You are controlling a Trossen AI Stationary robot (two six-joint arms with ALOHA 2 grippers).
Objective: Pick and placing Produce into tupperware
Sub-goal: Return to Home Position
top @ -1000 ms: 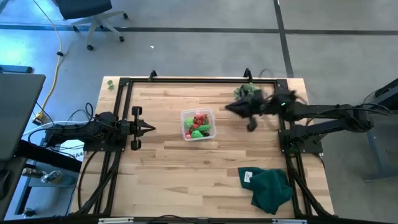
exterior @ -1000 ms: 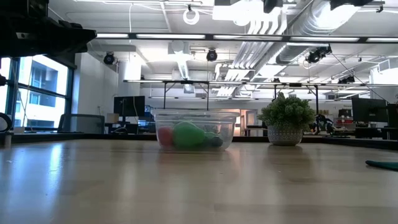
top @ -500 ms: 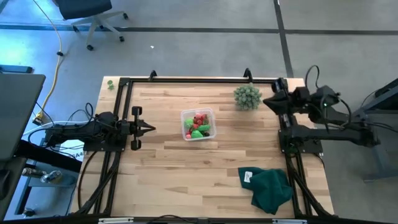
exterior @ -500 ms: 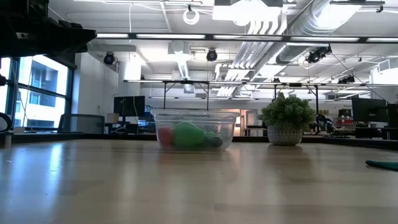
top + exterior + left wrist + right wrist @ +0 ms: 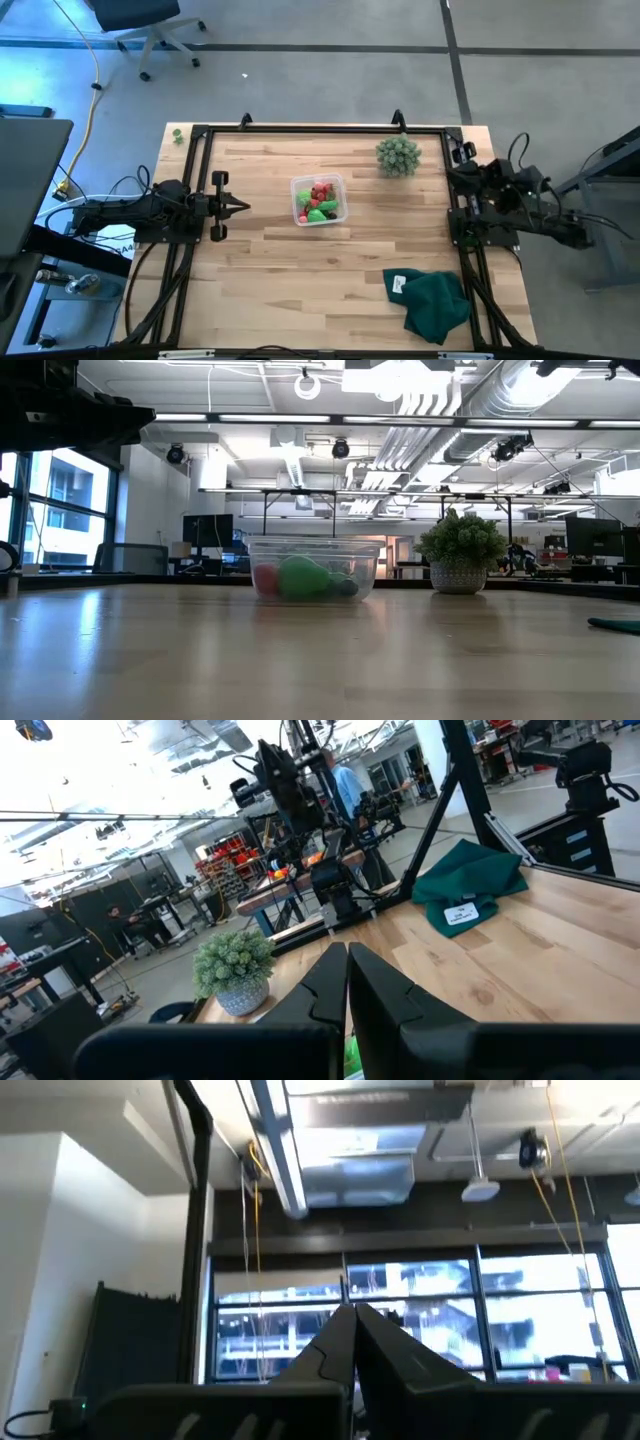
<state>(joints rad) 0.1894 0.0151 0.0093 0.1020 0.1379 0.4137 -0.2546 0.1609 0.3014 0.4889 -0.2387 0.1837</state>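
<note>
The clear tupperware (image 5: 319,201) stands on its flat base mid-table, and red and green produce (image 5: 318,197) lies inside it. In the low view the tupperware (image 5: 315,568) shows a green piece (image 5: 300,578) through its wall. My left gripper (image 5: 243,206) is shut and level at the table's left, pointing at the tupperware with a gap between them. Its shut fingers (image 5: 347,960) show in the left wrist view. My right gripper (image 5: 452,168) is drawn back over the table's right edge. It is shut, touches nothing, and points up at the ceiling (image 5: 353,1320).
A spiky grey-green potted bush (image 5: 398,156) stands at the far right of the table. A dark green cloth (image 5: 436,303) lies near the front right corner. A small green piece (image 5: 177,135) lies at the far left corner, outside the black frame (image 5: 300,128).
My right gripper has pulled back from beside the potted bush toward the table's right edge, staying shut and tipping upward as the arm folds in. The bush, the tupperware and the produce stay where they were.
</note>
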